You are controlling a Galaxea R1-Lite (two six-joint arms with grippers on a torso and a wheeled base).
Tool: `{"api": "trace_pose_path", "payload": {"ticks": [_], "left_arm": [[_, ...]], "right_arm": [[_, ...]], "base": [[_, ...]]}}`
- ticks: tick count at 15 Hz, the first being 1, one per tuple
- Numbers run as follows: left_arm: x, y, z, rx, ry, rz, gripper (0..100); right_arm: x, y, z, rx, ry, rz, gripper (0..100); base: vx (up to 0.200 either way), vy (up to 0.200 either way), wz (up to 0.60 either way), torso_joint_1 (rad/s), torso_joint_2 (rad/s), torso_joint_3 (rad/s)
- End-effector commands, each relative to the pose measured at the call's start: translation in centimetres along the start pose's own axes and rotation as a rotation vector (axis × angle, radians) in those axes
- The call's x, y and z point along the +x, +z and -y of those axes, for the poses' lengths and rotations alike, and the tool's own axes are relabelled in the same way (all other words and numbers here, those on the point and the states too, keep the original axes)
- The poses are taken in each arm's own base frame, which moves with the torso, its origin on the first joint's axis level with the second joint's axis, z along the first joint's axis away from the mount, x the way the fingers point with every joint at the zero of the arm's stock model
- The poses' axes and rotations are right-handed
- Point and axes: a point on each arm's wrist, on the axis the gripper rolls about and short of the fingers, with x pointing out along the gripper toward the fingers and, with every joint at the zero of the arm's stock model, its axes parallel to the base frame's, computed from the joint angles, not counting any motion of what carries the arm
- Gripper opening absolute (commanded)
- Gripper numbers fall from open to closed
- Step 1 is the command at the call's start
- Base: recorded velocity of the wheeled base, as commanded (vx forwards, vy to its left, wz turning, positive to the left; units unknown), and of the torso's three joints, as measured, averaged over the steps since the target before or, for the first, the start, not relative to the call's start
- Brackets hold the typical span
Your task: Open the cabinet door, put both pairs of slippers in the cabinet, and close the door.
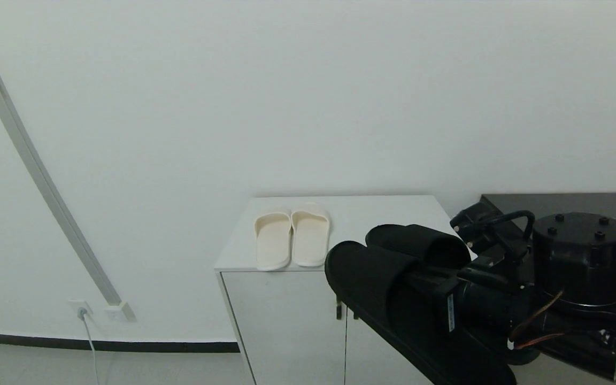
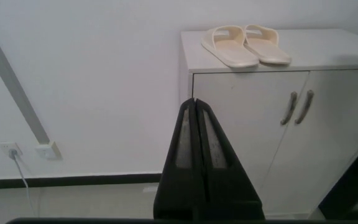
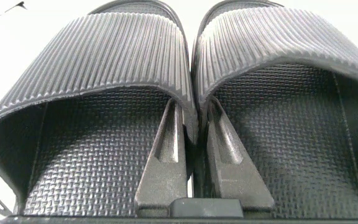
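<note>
Before the cabinet (image 1: 286, 321), black slippers (image 1: 383, 272) clamped in the right gripper (image 3: 194, 106), toes toward the wall (image 1: 308, 96).

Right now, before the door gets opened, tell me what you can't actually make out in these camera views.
- Cabinet interior: it is shut, in the head and left wrist views.
- Handles and the right half of the cabinet front, head view: largely covered by the black slippers in the right gripper.
- Cabinet's foot, head view: cut off by the bottom edge.
- Anything ahead of the right wrist camera: blocked by the slippers.
</note>
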Motion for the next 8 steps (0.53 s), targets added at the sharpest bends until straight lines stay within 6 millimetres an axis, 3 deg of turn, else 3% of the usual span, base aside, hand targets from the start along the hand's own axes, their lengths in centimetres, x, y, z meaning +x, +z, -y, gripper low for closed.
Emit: {"api": "trace_pose_path", "payload": {"ticks": [1,3,8], "left_arm": [[0.00,0.02,0.00,0.000,0.000,0.002,0],[0.00,0.00,0.00,0.000,0.000,0.000,0],[0.00,0.00,0.00,-0.002,0.000,0.000,0]], "right_arm": [[-0.03,-0.03,-0.01,0.000,0.000,-0.001,0],[-0.02,-0.19,0.01,-0.002,0.000,-0.007,0],[0.09,-0.33,0.06,-0.006,-0.004,-0.014,0]], "base": [[-0.200,0.000,0.00,0.002,0.00,0.002],[-0.200,0.000,0.00,0.007,0.00,-0.002],[0.000,0.000,0.00,0.000,0.00,0.000]]}}
